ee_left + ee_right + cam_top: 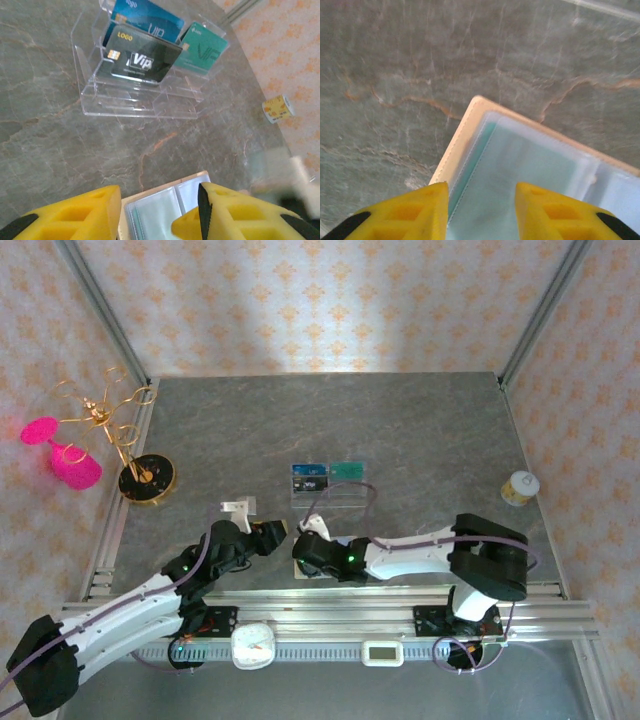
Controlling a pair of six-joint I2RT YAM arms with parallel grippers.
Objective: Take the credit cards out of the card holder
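Observation:
The tan card holder (462, 132) lies open on the grey table, its pale clear slots facing up. A teal credit card (487, 142) sits inside one slot. My right gripper (481, 192) hovers open just above that slot, one yellow finger on each side of it. My left gripper (159, 194) is open above and just left of the holder, its right finger (225, 210) overlapping the slots. In the top view both grippers, left (272, 533) and right (305, 545), meet near the table's front middle. Black (140, 57), blue (150, 20) and teal (205, 50) cards stand in a clear tray (125, 102).
The clear ribbed tray (330, 487) stands just beyond the grippers. A gold stand (140, 475) with pink glasses is at the left edge. A small yellow-white jar (519, 487) sits at the right. A white timer (253, 645) rests on the front rail.

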